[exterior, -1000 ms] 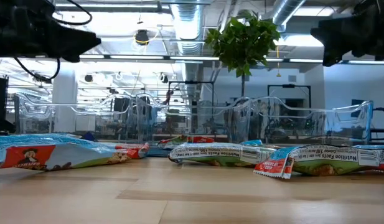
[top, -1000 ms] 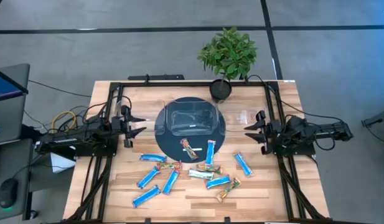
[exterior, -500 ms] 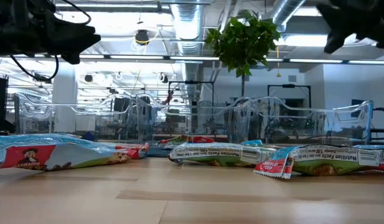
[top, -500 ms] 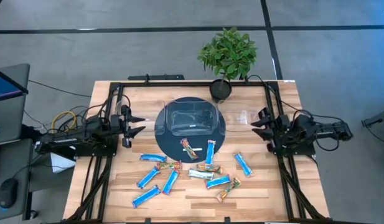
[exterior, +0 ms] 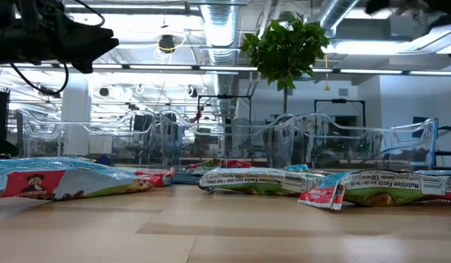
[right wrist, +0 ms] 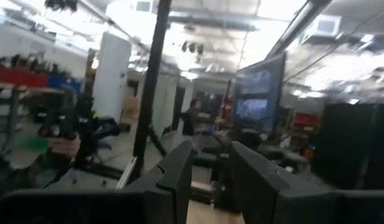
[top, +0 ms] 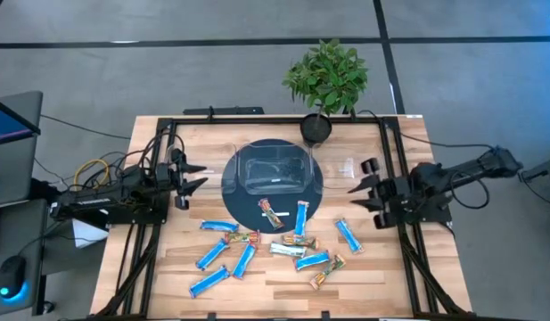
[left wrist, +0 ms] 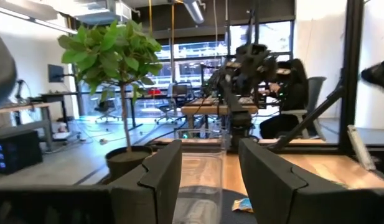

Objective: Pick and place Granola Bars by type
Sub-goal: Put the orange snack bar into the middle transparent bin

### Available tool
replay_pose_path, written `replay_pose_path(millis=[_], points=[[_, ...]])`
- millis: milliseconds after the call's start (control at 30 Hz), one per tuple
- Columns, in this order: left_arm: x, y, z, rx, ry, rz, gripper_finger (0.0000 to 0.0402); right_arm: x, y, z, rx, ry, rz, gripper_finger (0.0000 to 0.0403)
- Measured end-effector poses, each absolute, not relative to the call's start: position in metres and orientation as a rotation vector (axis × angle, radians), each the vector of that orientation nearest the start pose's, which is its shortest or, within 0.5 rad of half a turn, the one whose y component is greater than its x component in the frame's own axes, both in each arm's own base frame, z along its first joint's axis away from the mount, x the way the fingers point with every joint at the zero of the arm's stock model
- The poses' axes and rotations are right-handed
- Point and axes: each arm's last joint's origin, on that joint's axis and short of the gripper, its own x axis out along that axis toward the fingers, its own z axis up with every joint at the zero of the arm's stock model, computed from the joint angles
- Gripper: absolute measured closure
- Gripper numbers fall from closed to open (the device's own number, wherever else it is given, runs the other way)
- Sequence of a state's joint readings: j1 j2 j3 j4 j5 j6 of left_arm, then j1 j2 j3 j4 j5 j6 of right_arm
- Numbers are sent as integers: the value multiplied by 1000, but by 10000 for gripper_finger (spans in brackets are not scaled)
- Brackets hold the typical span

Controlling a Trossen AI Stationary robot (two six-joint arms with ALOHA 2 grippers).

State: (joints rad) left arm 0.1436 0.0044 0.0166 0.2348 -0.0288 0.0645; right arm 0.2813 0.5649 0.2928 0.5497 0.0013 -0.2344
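From above, the granola bars (top: pixel 275 242) lie scattered over the near half of the wooden bench (top: pixel 408 143), two of them on the dark round mat (top: pixel 234 192) under a clear tray (top: pixel 272 171); the left gripper (top: pixel 191 179) hovers at the bench's left side and the right gripper (top: pixel 362 194) at its right, both well apart from the bars and empty. At bench level the granola bars (exterior: pixel 262 180) lie flat in a row before clear bins (exterior: pixel 357 146). The left wrist view shows its fingers (left wrist: pixel 151 177) partly open with nothing between them, one bar (left wrist: pixel 243 205) beyond, and the right wrist view shows its fingers (right wrist: pixel 179 168) narrowly apart, empty, aimed into the room.
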Motion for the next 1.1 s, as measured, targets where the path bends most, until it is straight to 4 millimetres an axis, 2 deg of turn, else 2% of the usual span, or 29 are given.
replay_pose_path(millis=[100, 167, 367, 533, 700, 833, 1000, 1100], points=[[93, 14, 192, 98, -241, 186, 246, 162, 52, 275, -184, -193, 285, 301], [93, 14, 192, 100, -241, 186, 246, 182, 62, 279, -181, -91, 253, 301], [93, 14, 192, 122, -238, 189, 246, 238, 88, 281, -124, 373, -121, 301], [93, 14, 191, 126, -230, 189, 246, 261, 106, 275, 24, 686, -346, 301], [93, 14, 191, 127, -231, 189, 246, 258, 116, 262, 221, 980, -561, 301], [92, 14, 193, 155, -247, 194, 246, 245, 129, 246, 277, 1142, -724, 301], [92, 14, 195, 209, -259, 203, 246, 229, 150, 230, 242, 1195, -858, 301], [91, 14, 197, 238, -277, 210, 246, 222, 160, 226, 294, 1192, -908, 299]])
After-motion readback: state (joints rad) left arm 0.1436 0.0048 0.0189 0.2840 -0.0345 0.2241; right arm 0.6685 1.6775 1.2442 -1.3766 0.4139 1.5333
